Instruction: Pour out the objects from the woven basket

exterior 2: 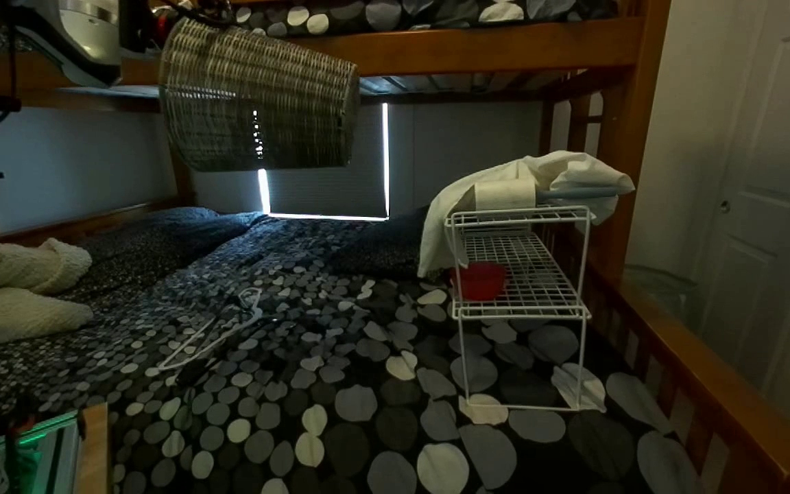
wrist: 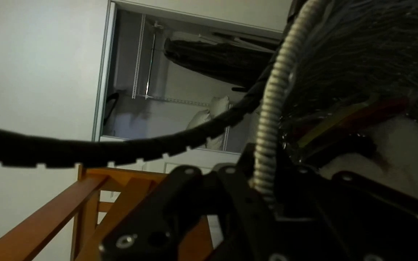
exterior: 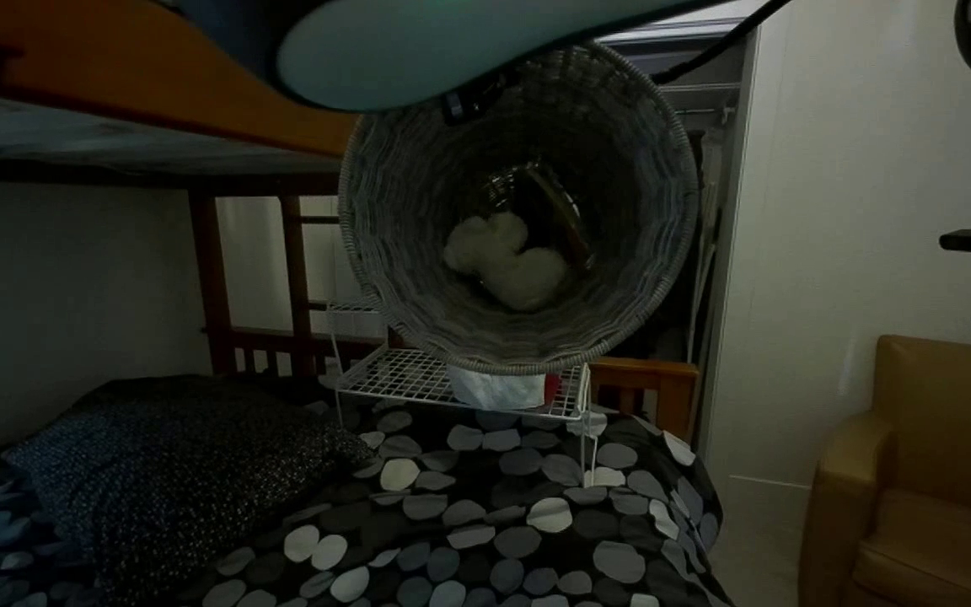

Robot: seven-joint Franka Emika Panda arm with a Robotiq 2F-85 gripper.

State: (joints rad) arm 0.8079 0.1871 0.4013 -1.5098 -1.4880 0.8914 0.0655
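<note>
1. The woven basket [exterior 2: 258, 103] is being held aloft above the polka-dot bedspread [exterior 2: 354, 384], tipped about onto its side; height is presumably being used to leave falling room beneath it.
2. The gripper [wrist: 267, 177] is being held narrow, its fingers being clamped across the rim [wrist: 276, 94] at its upper part; this grip is probably being favoured because the mouth is being left unblocked.
3. Inside, a pale fluffy bundle [exterior: 523, 274], a yellow-green strip [wrist: 333, 125] and a red item [wrist: 383, 110] are being retained deep near the base. Near-level tilt is being judged the reason; a lower mouth is apparently being called for.
4. Grey-beige wicker is being shown, wider at the mouth than the base; light is being let through gaps in the weave in an exterior view. Exact kinds of the contents are being obscured by gloom.
5. Apart from the basket, a white cloth [exterior 2: 546, 170] is being carried on top of a white wire rack [exterior 2: 522, 316], and a red bowl [exterior 2: 483, 283] is being borne on its lower shelf.
</note>
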